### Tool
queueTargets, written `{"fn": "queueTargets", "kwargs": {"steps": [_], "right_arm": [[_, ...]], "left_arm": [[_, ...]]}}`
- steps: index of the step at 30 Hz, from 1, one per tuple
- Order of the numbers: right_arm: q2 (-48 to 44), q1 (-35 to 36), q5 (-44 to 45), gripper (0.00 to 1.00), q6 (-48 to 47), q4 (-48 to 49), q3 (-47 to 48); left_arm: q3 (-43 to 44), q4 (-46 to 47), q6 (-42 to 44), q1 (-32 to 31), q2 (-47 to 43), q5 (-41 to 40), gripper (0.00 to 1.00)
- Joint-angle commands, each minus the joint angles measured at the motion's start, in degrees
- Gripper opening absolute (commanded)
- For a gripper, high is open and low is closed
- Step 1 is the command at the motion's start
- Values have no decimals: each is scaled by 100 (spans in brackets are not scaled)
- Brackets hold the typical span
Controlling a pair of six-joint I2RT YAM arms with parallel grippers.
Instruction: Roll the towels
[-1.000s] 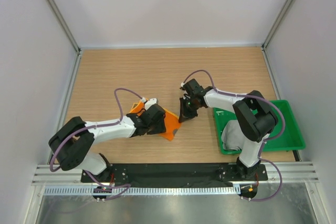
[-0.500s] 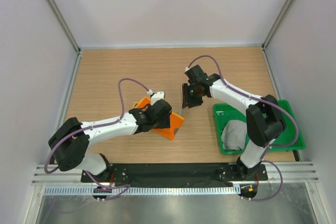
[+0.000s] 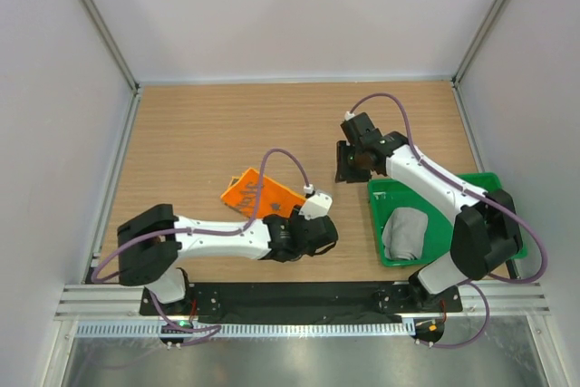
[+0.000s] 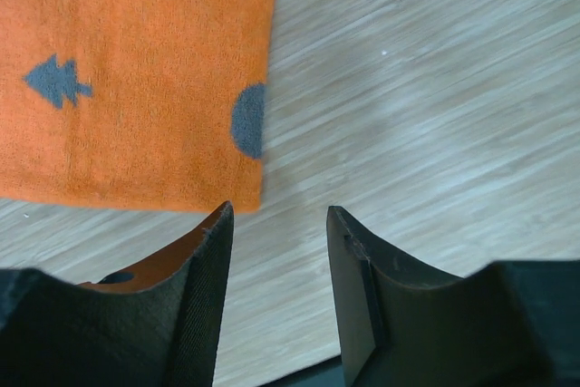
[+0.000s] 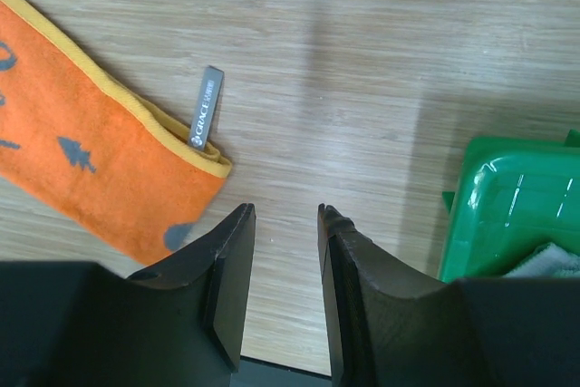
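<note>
Overhead view: The orange towel (image 3: pixel 258 197) lies flat on the surface (image 3: pixel 208 124), orange side up, well to the left of the tray (image 3: pixel 497 186). The grey towel (image 3: pixel 406 233) sits bunched inside the tray, towards its left wall. The left claw (image 3: pixel 306 231) is between the orange towel and the tray, just beside the towel's tray-side corner and clear of the cloth. The right claw (image 3: pixel 347 165) hangs just beside the tray's far-left corner, apart from both towels.

Left wrist view: The left claw (image 4: pixel 276 215) stands apart, with only bare surface (image 4: pixel 435 88) between its fingers. The orange towel (image 4: pixel 136 70) lies ahead and to the left of the fingertips, its near edge just short of the left finger. Grey prints and a yellow border are visible. Nothing is gripped.

Right wrist view: The right claw (image 5: pixel 285 210) stands apart over bare surface (image 5: pixel 362 43), holding nothing. The orange towel (image 5: pixel 100 178) lies on the side away from the tray (image 5: pixel 507 215), its yellow-edged corner near the left finger, with a grey tag (image 5: pixel 207 106) projecting from the edge. A sliver of the grey towel (image 5: pixel 555 260) shows inside the tray.
</note>
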Motion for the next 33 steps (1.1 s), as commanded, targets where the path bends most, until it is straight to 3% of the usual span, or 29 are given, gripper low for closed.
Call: {"fn": "queueTargets", "kwargs": {"steps": [1, 21, 27, 28, 31, 33], "right_arm": [[-258, 6, 105, 41, 57, -49, -86], [-381, -3, -44, 40, 40, -32, -148], [-408, -12, -395, 41, 31, -5, -218], [-408, -3, -509, 41, 57, 99, -253], [-425, -12, -1465, 48, 320, 616, -595], [-539, -3, -1976, 60, 557, 890, -964]], "left_arm": [[218, -201, 58, -43, 421, -488, 46], [263, -272, -74, -43, 1302, -743, 40], [-151, 9, -153, -43, 1100, -716, 14], [-151, 18, -144, -43, 1074, -734, 2], [-99, 18, -101, -43, 1030, -673, 0], [-37, 18, -65, -43, 968, -594, 0]]}}
